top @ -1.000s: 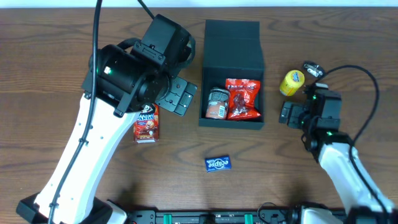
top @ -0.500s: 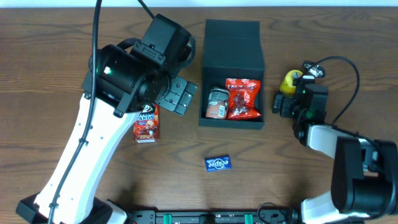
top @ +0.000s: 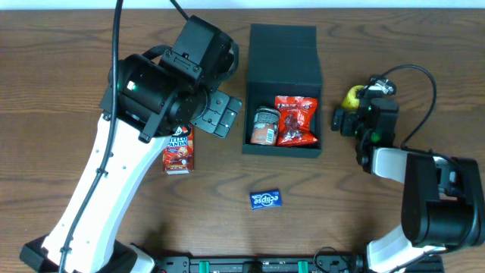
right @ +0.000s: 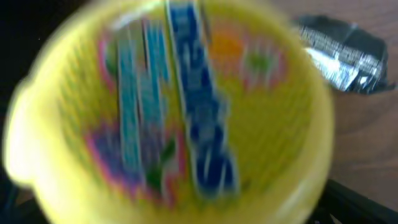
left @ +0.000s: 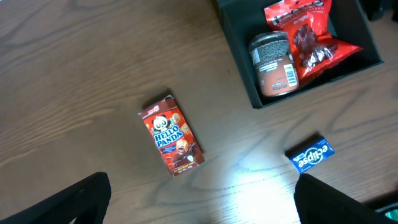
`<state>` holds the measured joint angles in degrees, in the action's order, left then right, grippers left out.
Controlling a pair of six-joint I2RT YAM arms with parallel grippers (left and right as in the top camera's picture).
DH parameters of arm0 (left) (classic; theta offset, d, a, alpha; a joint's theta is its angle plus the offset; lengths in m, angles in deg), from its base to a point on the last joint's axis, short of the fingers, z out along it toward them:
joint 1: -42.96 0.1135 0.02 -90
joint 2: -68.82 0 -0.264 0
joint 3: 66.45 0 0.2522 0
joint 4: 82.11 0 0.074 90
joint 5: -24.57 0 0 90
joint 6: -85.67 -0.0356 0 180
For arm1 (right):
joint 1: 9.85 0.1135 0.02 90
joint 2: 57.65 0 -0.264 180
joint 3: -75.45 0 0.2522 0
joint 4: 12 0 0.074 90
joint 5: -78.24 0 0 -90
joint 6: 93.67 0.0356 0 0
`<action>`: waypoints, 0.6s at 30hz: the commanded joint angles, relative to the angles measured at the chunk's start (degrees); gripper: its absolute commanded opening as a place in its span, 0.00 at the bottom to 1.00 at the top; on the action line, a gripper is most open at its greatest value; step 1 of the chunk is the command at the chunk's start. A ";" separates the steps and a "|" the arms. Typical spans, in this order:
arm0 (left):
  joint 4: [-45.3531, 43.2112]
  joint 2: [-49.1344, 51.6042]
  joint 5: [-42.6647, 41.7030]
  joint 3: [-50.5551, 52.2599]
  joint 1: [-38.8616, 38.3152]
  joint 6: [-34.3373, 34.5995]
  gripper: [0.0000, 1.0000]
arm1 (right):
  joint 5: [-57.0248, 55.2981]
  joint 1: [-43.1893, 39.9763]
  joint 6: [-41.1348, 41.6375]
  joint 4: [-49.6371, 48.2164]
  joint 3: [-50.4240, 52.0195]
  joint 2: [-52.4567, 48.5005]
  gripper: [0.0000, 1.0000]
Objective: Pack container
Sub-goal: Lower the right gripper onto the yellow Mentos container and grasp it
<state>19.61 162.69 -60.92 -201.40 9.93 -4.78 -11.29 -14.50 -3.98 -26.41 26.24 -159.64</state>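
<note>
The container [top: 284,57] stands open at the table's middle, its flap lid folded back, and also shows at the top right of the left wrist view [left: 239,56]. Inside lie a can [top: 264,125] [left: 273,59] and a red snack bag [top: 295,120] [left: 311,40]. My left gripper [top: 218,114] [left: 205,208] hangs open above the table, left of the container, nothing between its fingers [left: 81,199]. Below it lies a red Hello Panda box [top: 179,149] [left: 172,135]. My right gripper [top: 347,117] is open, close against a yellow tub [top: 352,96] that fills its wrist view, blurred [right: 174,112].
A blue Eclipse gum pack [top: 266,199] [left: 311,154] lies in front of the container. A silver foil wrapper [right: 345,53] sits just beyond the yellow tub. The left arm's white link [top: 98,189] crosses the table's left front.
The right gripper has swung up and left onto the yellow tub, now largely covering it from above. The left arm and the other items have not moved.
</note>
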 commanded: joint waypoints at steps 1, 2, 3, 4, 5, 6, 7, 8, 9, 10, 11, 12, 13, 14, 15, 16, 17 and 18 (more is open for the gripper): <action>-0.15 0.00 0.37 0.24 0.39 -0.87 0.95 | 0.50 -0.57 -0.61 -0.39 -3.02 -0.48 0.99; -0.17 0.00 0.37 0.24 0.39 -0.87 0.95 | 1.14 -0.59 -0.63 -0.33 -3.96 -0.66 0.99; -0.22 0.00 0.37 0.24 0.39 -0.87 0.95 | 1.25 -0.57 -0.63 -0.33 -4.92 -0.94 0.99; -0.22 0.00 0.37 0.24 0.39 -0.87 0.95 | 1.53 -0.52 -0.63 -0.28 -5.64 -1.27 0.99; -0.22 0.00 0.37 0.24 0.39 -0.87 0.95 | 1.53 -0.52 -0.61 -0.09 -6.16 -1.53 0.99; -0.20 0.00 0.37 0.24 0.39 -0.87 0.95 | 1.55 -0.52 -0.59 -0.04 -6.62 -1.95 0.99; -0.20 0.00 0.37 0.24 0.39 -0.87 0.95 | 1.55 -0.50 -0.59 0.11 -7.02 -2.29 0.99; -0.20 0.00 0.37 0.24 0.39 -0.87 0.95 | 1.53 -0.48 -0.59 0.13 -7.17 -2.67 0.99; -0.20 0.00 0.37 0.24 0.39 -0.87 0.95 | 1.53 -0.48 -0.59 0.15 -7.21 -2.86 0.99; -0.20 0.00 0.37 0.24 0.39 -0.87 0.95 | 1.53 -0.46 -0.61 0.24 -7.21 -3.02 0.99; -0.20 0.00 0.37 0.24 0.39 -0.87 0.95 | 1.51 -0.42 -0.61 0.66 -7.21 -3.08 0.99; -0.22 0.00 0.37 0.24 0.39 -0.87 0.95 | 1.53 -0.42 -0.59 1.03 -7.21 -3.13 0.99; -0.24 0.00 0.37 0.24 0.39 -0.87 0.95 | 1.53 -0.42 -0.61 1.49 -7.21 -3.13 0.99; -0.26 0.00 0.37 0.24 0.39 -0.87 0.95 | 1.53 -0.42 -0.59 1.86 -7.21 -3.13 0.99; -0.33 0.00 0.37 0.24 0.39 -0.87 0.95 | 1.53 -0.42 -0.59 2.08 -7.21 -3.13 0.99; -0.35 0.00 0.37 0.24 0.39 -0.87 0.95 | 1.51 -0.42 -0.59 2.19 -7.21 -3.13 0.99; -0.37 0.00 0.37 0.24 0.39 -0.87 0.95 | 1.51 -0.42 -0.59 2.25 -7.21 -3.13 0.99; -0.37 0.00 0.37 0.24 0.39 -0.87 0.95 | 1.53 -0.42 -0.59 2.23 -7.21 -3.13 0.99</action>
<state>19.22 162.66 -60.92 -201.40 9.93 -4.78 -10.17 -14.48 -3.98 -24.22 19.62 -162.40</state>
